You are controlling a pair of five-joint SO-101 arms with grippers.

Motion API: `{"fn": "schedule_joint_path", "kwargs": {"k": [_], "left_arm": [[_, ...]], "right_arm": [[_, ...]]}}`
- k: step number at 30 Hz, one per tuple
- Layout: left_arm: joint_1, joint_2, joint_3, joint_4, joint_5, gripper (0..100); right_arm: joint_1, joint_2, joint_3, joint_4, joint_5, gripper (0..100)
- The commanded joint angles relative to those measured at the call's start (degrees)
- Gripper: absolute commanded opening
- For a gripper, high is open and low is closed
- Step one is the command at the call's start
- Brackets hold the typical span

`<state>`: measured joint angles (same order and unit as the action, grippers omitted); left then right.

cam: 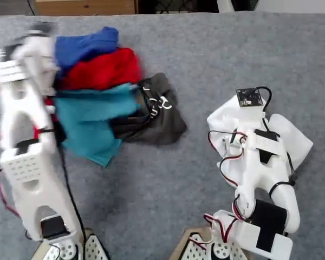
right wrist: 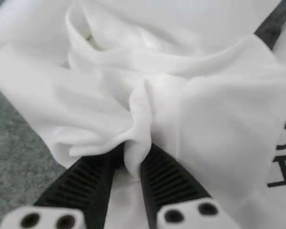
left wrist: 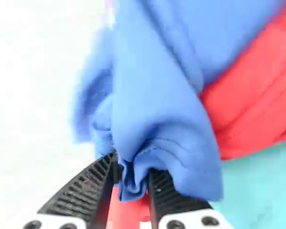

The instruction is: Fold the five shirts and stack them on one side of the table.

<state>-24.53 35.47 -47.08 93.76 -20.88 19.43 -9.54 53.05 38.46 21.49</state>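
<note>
On the bench, four shirts are heaped far left and a white shirt is seen near right. The blue shirt is pinched at its hem by the left tool, a white fold by the right tool. Each is best lifted clear, then spread flat.

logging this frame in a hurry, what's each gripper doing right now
left gripper: closed, pinching a fold of the blue shirt
right gripper: closed, pinching a bunch of the white shirt
</note>
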Motion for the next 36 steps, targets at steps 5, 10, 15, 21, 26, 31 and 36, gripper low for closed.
{"fn": "schedule_joint_path", "kwargs": {"k": [5,10,15,21,26,31,36], "left_arm": [[-17.1,-3.5,-13.6,0.8,-0.1,3],[-14.7,-4.0,-14.8,2.4,4.6,3],[-4.7,-4.1,-17.0,7.1,14.9,21],[9.2,-4.1,-18.8,7.1,30.3,30],[23.9,-4.1,-13.9,7.1,30.5,29],[36.7,-3.2,-2.6,6.7,30.6,29],[40.9,2.5,10.5,-5.4,30.7,29]], "right_arm": [[-1.2,0.0,0.9,-1.0,0.5,1.5],[-1.2,0.0,0.9,-1.0,0.5,1.5],[-1.2,0.0,1.0,-1.0,0.5,1.5],[-1.2,0.0,1.0,-1.0,0.5,1.5],[-1.2,0.0,1.0,-1.0,0.5,1.5],[-1.2,0.0,1.0,-1.0,0.5,1.5],[-1.2,0.0,1.0,-1.0,0.5,1.5]]}}
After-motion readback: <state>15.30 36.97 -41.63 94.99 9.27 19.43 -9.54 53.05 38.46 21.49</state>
